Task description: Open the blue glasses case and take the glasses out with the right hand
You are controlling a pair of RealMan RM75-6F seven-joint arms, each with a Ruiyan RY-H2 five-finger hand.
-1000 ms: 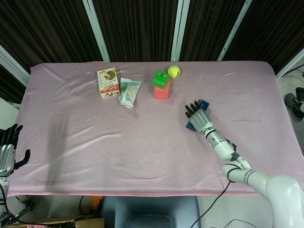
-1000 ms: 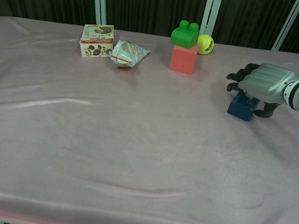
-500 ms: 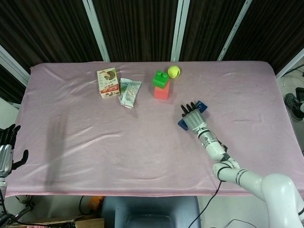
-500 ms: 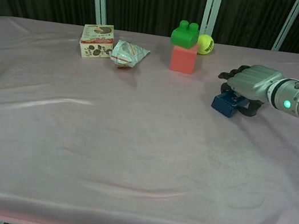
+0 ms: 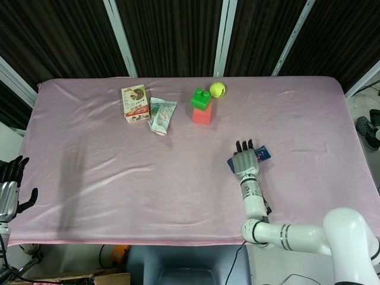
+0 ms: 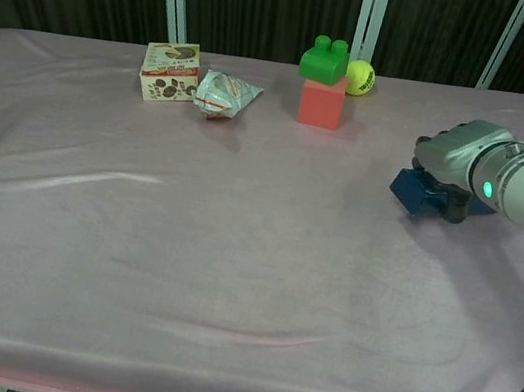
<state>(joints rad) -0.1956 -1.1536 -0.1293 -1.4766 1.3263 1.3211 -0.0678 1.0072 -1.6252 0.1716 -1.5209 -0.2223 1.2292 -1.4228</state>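
The blue glasses case [image 6: 413, 189] lies on the pink table cloth [image 5: 119, 166] at the right, lid down; no glasses show. My right hand [image 6: 449, 156] lies over the case from above, with its thumb hooked round the near side, and grips it. In the head view the right hand [image 5: 243, 161] covers most of the case, and only the blue ends of the case [image 5: 263, 155] stick out beside it. My left hand [image 5: 10, 185] hangs off the table's left edge, fingers spread, holding nothing.
A green block [image 5: 200, 98] sits on a red block [image 5: 202, 114] at the back centre, with a yellow tennis ball [image 5: 217, 89] beside them. A snack box [image 5: 135, 103] and a crinkled packet [image 5: 161, 115] lie at the back left.
My right hand has pulled back toward the table's near edge, taking the case with it. The case has turned under the hand. The left hand has barely moved.
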